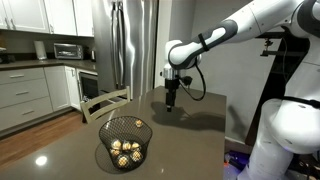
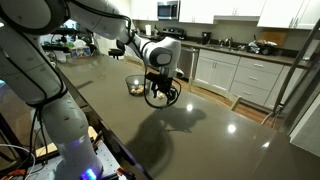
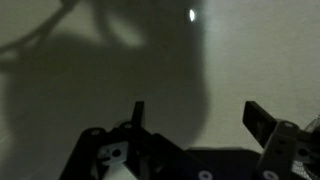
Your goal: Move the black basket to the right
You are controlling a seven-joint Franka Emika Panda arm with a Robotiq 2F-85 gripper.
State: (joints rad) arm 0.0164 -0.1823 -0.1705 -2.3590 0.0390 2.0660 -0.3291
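Claw (image 3: 196,112): we see it wide open, fingers pointing down, holding nothing, low over the table (image 3: 100,50).
Basket (image 1: 126,143): apart from the claw, standing on the same table, small pale round things inside.
Table: dark and glossy beneath the claw, carrying its shadow.
Room: a kitchen; steel fridge (image 1: 130,40) beyond the claw, white cabinets (image 1: 25,95) farther off.

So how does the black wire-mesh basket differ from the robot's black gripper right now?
The round black wire-mesh basket rests on the dark table; the black gripper hangs from the arm, well apart from it. The basket holds small pale round pieces; the gripper is open, nothing between its fingers. Both are black, over the same table.
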